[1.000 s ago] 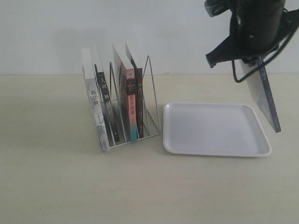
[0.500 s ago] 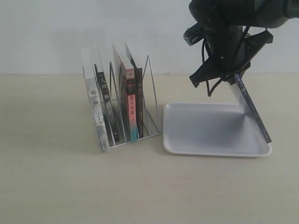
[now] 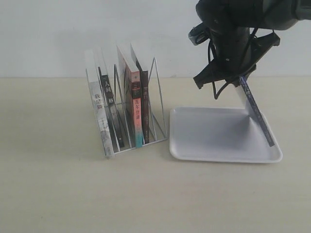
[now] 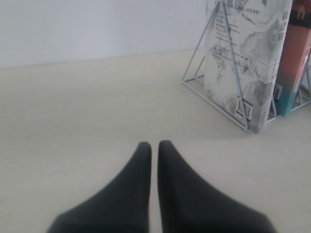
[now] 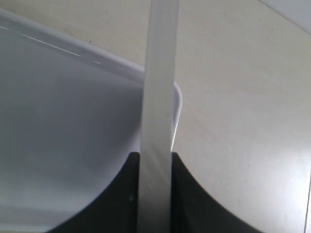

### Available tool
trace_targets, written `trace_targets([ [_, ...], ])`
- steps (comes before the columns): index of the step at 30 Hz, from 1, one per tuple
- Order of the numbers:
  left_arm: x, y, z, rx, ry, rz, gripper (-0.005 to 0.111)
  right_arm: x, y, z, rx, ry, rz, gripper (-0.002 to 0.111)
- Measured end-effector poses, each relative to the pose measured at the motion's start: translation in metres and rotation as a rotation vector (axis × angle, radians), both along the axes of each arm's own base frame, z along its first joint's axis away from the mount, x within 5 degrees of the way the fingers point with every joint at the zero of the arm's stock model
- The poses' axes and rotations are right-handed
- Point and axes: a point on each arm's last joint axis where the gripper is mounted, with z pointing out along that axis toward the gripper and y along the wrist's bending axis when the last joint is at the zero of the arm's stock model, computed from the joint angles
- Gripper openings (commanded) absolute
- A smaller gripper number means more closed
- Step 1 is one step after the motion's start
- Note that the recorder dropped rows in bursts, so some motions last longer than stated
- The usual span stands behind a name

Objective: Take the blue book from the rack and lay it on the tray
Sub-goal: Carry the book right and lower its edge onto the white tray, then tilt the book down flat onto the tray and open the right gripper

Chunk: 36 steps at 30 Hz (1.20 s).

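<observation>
My right gripper (image 3: 239, 77) is shut on the top of the blue book (image 3: 256, 112), which hangs tilted with its lower corner down at the right end of the white tray (image 3: 214, 145). The right wrist view shows the book's pale page edge (image 5: 158, 97) clamped between both fingers (image 5: 124, 194), over the tray's rounded corner (image 5: 178, 95). The white wire rack (image 3: 158, 97) stands left of the tray with several books in it. My left gripper (image 4: 154, 144) hovers low over the table, shut with nothing in it, a short way from the rack (image 4: 221, 94).
In the rack lean a pale marbled book (image 3: 99, 116), black-spined books (image 3: 112, 114) and one with a pink-to-teal spine (image 3: 137, 116). The beige tabletop (image 3: 73, 194) spreads in front, and a white wall rises behind.
The right arm has swung left and down with the book. The book's lower corner has come from beyond the tray's right rim to just inside the tray.
</observation>
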Motion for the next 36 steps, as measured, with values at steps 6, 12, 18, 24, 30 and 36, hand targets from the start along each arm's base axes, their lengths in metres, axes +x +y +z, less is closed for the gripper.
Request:
trace_targets([
  [6, 0.000, 0.000, 0.000, 0.000, 0.000, 0.000, 0.005, 0.005, 0.004, -0.016, -0.010, 0.029, 0.002, 0.000],
  [12, 0.000, 0.000, 0.000, 0.000, 0.000, 0.000, 0.005, 0.007, 0.009, -0.023, 0.028, 0.038, 0.012, 0.000],
  [18, 0.000, 0.000, 0.000, 0.000, 0.000, 0.000, 0.005, 0.006, 0.010, -0.023, 0.027, 0.052, 0.033, 0.000],
  [24, 0.000, 0.000, 0.000, 0.000, 0.000, 0.000, 0.005, 0.005, 0.011, -0.024, 0.024, 0.077, 0.071, 0.000],
  [30, 0.000, 0.000, 0.000, 0.000, 0.000, 0.000, 0.005, 0.006, 0.011, -0.025, 0.018, 0.085, 0.085, 0.000],
  [36, 0.000, 0.000, 0.000, 0.000, 0.000, 0.000, 0.005, 0.005, 0.011, -0.025, -0.002, 0.107, 0.127, 0.000],
])
